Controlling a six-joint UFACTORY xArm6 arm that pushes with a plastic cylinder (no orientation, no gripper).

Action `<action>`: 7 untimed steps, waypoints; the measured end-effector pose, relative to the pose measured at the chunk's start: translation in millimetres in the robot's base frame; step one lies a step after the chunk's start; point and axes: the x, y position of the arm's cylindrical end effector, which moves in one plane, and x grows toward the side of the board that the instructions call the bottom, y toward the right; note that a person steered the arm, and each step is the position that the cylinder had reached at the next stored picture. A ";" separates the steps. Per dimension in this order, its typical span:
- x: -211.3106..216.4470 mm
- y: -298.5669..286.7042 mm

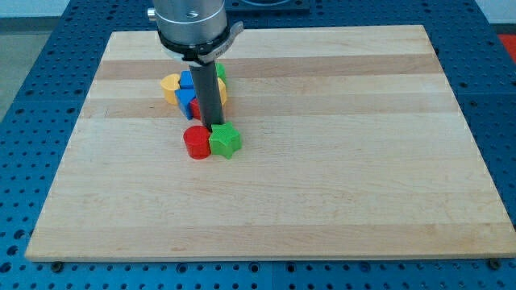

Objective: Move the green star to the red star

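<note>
The green star [226,142] lies left of the board's middle, touching a red round block [196,142] on its left. My tip [214,127] stands just above the green star, at its top left edge. A cluster of blocks sits higher up, partly hidden by the rod: a yellow block [169,85], blue blocks [187,98], a bit of green [220,72] and a bit of red [196,108] beside the rod. I cannot make out a red star clearly; the red piece in the cluster is mostly hidden.
The wooden board [322,161] lies on a blue perforated table [32,121]. The arm's grey head [193,24] hangs over the board's top left part.
</note>
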 end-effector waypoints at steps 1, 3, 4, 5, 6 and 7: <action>3.9 29.6; 12.1 72.2; 40.0 63.3; 60.1 50.7; 64.1 44.0; 62.9 37.2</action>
